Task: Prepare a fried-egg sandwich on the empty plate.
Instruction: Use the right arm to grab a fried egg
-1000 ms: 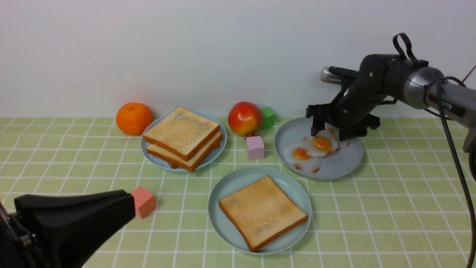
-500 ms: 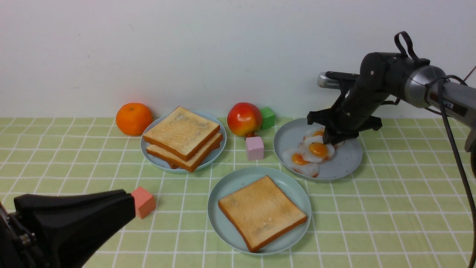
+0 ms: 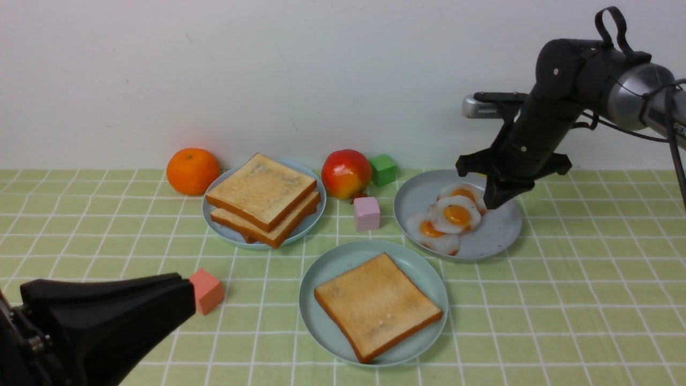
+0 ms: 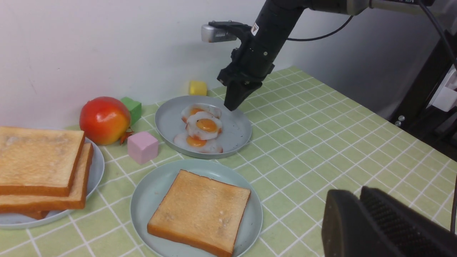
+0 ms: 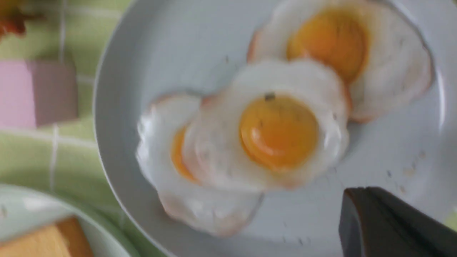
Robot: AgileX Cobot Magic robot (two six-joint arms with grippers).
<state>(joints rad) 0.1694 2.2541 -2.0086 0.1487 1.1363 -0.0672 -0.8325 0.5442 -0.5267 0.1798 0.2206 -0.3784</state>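
the left jaws (image 4: pixel 360 192) are pressed together. the bottom toast (image 3: pixel 379 308) sits on the green plate (image 3: pixel 375 356). the eggs (image 3: pixel 455 215) have slid a bit left, but all stay on the gray plate. the right jaws (image 3: pixel 496 201) have squeezed shut with no egg, so the robot likely must try again.

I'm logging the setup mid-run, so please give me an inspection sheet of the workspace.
Surface: green cloth with white grid lines.
Job's things: one toast slice on the teal-green plate; three overlapping fried eggs on the grey plate; stacked toast on the light blue plate.
Clutter: fruit, small coloured blocks.
Grippers: right shut, holding nothing, above the grey plate; left shut, holding nothing.
Cables: black cable along the right arm.
Surroundings: pale wall behind.
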